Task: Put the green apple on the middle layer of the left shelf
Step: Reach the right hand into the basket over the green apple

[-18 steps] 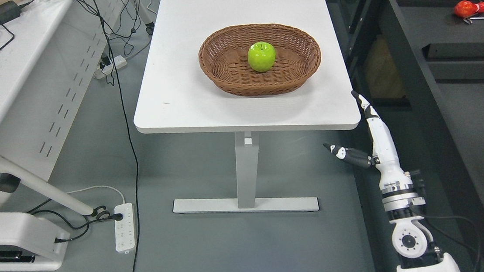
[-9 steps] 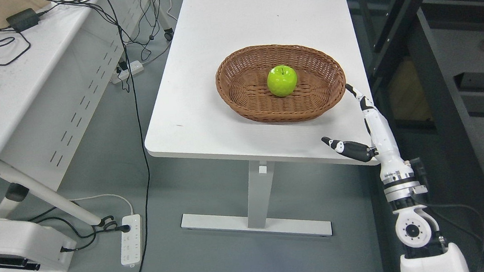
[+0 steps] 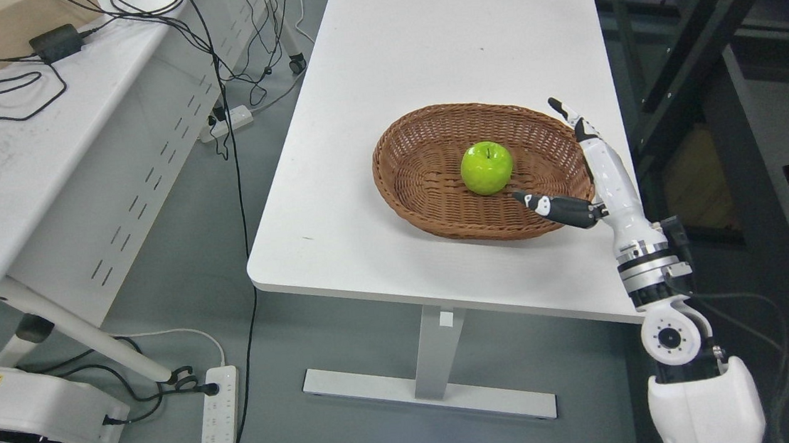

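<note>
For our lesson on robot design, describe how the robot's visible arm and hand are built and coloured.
Only the right arm shows. Its right hand has a white back and white fingers with black joints and tips; the thumb is mostly black with white bands. Below sit silver metal wrist rings, a round white joint housing with a black centre, a bulky white forearm shell, and a thin dark cable alongside.

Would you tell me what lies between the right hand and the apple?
Only bare basket weave, in the head view; right hand, apple.

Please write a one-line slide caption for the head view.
Open right hand reaches over wicker basket toward green apple on white table.
</note>
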Controlling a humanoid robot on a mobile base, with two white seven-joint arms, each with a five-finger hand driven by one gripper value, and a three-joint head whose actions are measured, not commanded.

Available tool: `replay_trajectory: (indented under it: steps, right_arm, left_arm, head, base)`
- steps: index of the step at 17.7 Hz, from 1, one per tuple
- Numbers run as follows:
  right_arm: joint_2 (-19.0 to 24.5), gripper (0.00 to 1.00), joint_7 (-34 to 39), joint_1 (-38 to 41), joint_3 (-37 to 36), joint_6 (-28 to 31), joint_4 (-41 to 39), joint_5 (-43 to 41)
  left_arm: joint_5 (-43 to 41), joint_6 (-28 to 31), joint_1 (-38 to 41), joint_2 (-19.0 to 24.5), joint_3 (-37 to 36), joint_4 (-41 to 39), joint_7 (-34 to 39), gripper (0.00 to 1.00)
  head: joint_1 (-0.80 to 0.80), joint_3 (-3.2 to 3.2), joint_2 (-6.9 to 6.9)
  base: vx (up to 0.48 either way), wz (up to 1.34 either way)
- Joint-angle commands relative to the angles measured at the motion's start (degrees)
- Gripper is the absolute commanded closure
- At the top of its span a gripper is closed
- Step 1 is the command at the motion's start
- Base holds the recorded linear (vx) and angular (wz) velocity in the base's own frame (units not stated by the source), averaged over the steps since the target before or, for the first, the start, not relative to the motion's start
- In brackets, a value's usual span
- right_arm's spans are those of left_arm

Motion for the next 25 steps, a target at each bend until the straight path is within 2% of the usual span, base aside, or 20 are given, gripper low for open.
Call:
replay_trajectory:
  steps: [1,6,12,21,25]
  right_arm:
    - [-0.3,0.00,1.5,-4.3,7.5,1.0,6.6,3.9]
    - [-0.6,0.00,2.8,-8.0,12.6,1.0,13.1,11.1]
    - [-0.5,0.00,4.5,-11.9,16.3,1.0,18.9,12.4]
    - [-1.2,0.00,4.5,-17.2,16.2,0.8,27.1,13.3]
    - [-3.8,0.00,4.4,-17.6,16.5,0.1,28.5,13.3]
  left_arm:
    - [0.0,0.0,0.0,1.0,0.0,0.0,0.0,0.00]
    - [0.0,0.0,0.0,1.0,0.0,0.0,0.0,0.00]
    - [0.0,0.0,0.0,1.0,0.0,0.0,0.0,0.00]
    - [0.0,0.0,0.0,1.0,0.0,0.0,0.0,0.00]
    - [0.0,0.0,0.0,1.0,0.0,0.0,0.0,0.00]
  head:
    - [0.00,0.00,0.00]
    - [0.00,0.00,0.00]
    - [0.00,0.00,0.00]
    - [0.00,0.00,0.00]
    - [0.00,0.00,0.00]
  base:
    - [0.105,0.05]
    - [0.085,0.04]
    - [0.050,0.01]
    - [0.009,0.00]
    - [0.026,-0.02]
